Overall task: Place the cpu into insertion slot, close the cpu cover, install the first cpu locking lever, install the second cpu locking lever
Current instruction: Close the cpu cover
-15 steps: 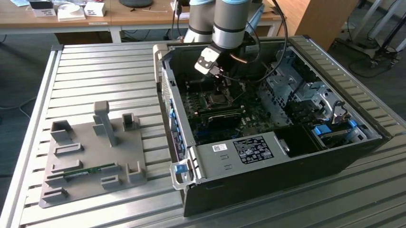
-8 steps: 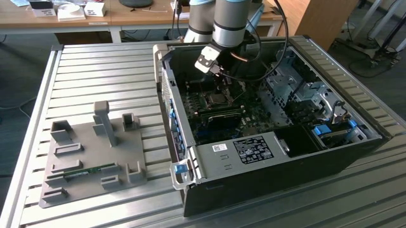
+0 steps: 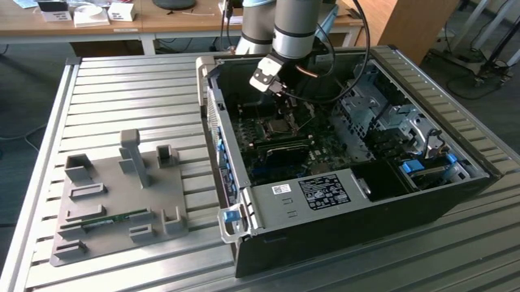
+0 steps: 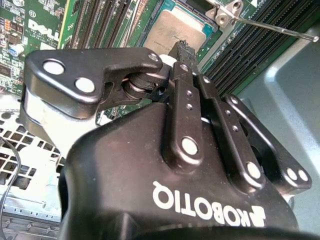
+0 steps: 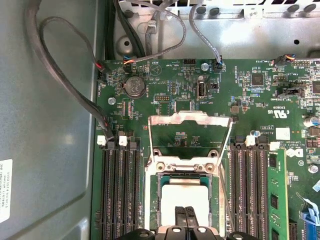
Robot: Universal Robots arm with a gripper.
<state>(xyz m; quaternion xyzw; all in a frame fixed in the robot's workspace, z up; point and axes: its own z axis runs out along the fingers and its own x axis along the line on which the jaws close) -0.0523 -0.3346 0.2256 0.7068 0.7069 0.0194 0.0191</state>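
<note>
Already small silvery square cpu sits in dark metal-rimmed insertion slot; thin silvery cpu cover frame open, wire lever unlatched; black gripper fingers pressed together above chip

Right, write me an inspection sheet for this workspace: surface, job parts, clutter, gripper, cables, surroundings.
Surface: slatted aluminium table, carrying the open black computer case.
Job's things: small silvery square cpu lies in the square insertion slot; thin silvery cpu cover frame is flipped open; thin wire locking levers are unlatched.
Clutter: grey moulded fixture tray holding a green memory stick.
Grippers: black gripper, jaws shut, directly over the cpu; contact unclear.
Cables: grey wire bundles run to the green board's edge; black cable loops from the arm.
Surroundings: wooden desk behind the table.
</note>
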